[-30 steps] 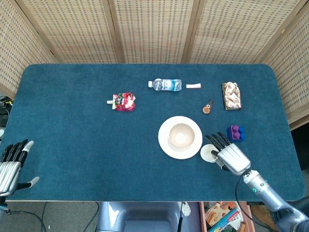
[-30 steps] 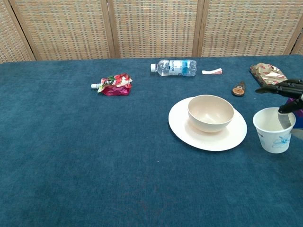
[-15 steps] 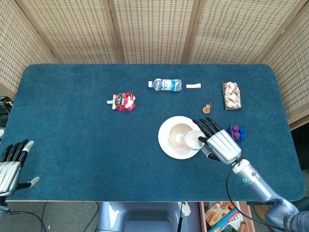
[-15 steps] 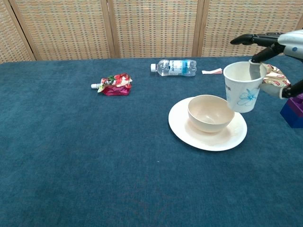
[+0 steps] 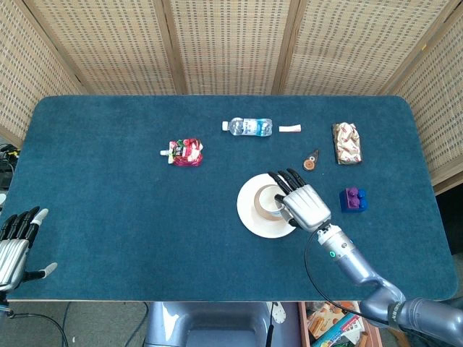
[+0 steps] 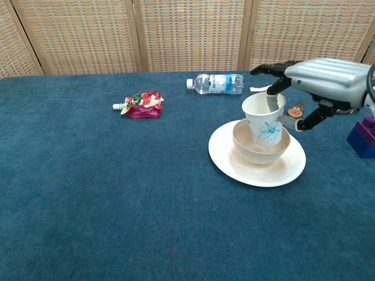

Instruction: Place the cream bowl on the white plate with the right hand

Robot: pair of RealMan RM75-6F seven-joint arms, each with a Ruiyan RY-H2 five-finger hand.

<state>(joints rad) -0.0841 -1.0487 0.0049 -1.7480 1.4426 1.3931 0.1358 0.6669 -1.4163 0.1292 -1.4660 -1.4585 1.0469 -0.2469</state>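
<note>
The cream bowl (image 6: 252, 153) sits on the white plate (image 6: 234, 167) right of the table's middle. My right hand (image 6: 322, 79) pinches the rim of a white paper cup (image 6: 265, 120) with a blue print, one finger inside it. The cup hangs tilted, its base down inside the bowl; whether it touches the bowl I cannot tell. From the head view my right hand (image 5: 300, 202) covers only the right edge of the bowl, and the plate (image 5: 249, 217) rim, the bowl's left part and the cup (image 5: 273, 204) mouth show. My left hand (image 5: 14, 242) hangs near the table's front left corner, fingers apart, holding nothing.
At the back of the table lie a water bottle (image 5: 248, 126) and a small white tube (image 5: 289, 129). A red pouch (image 5: 187, 152) lies left of the plate. Right of it are a small brown object (image 5: 311, 160), a patterned pouch (image 5: 347, 142) and a purple block (image 5: 352, 199).
My right hand lifted the paper cup from the table right of the plate, carried it left, and lowered it into the bowl. The left hand stayed put.
</note>
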